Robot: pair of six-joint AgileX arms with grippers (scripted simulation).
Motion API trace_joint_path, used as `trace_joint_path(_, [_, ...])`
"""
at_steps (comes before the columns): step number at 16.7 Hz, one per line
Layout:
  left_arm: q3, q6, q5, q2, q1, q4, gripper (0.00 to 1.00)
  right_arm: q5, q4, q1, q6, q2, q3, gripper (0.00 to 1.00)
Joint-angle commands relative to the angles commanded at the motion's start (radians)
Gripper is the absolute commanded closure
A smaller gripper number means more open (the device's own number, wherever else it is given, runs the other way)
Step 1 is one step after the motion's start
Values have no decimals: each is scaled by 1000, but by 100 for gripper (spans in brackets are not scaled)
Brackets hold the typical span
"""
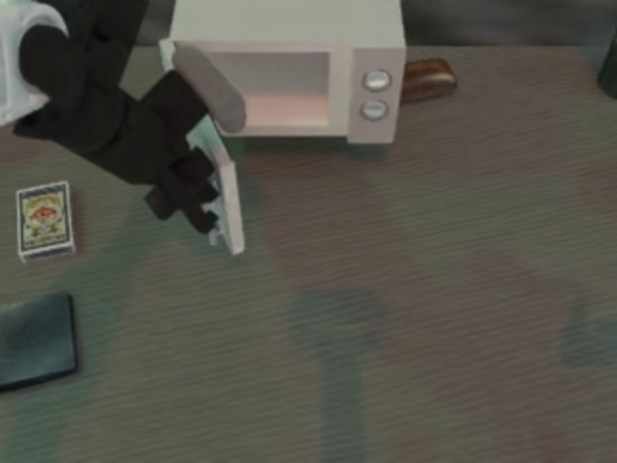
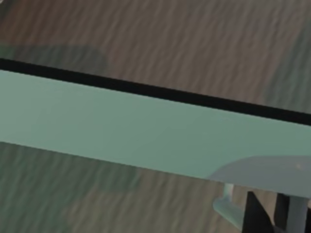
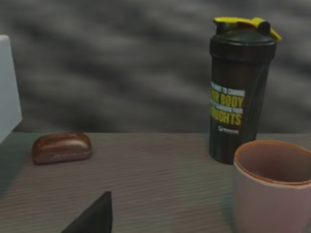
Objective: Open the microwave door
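Top view, microwave (image 1: 289, 39): we see it at the table's far edge, left of centre, its cavity exposed and its two round knobs (image 1: 375, 94) on the right of its front.
Top view, microwave door (image 1: 228, 198): swung out towards the table's near side, hinged at the left, seen edge-on.
Top view, our left gripper (image 1: 198, 188): at the door's free edge, against its outer face; we cannot tell how far its fingers are apart.
Top view, table (image 1: 415, 318): card box (image 1: 44, 221) and dark pad (image 1: 35, 340) at left, brown bread loaf (image 1: 427, 79) right of the microwave.
Left wrist view: the door's pale edge (image 2: 146, 131) runs across the middle of the frame.
Right wrist view: bread loaf (image 3: 61, 147), black shaker bottle (image 3: 240, 92), pink cup (image 3: 272, 187); a finger tip of our right gripper is seen at the bottom.
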Motion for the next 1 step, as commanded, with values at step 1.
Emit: trace_joint_path(1, [0,0,0,0,0,0,100,0,0,0,0,0,0,0])
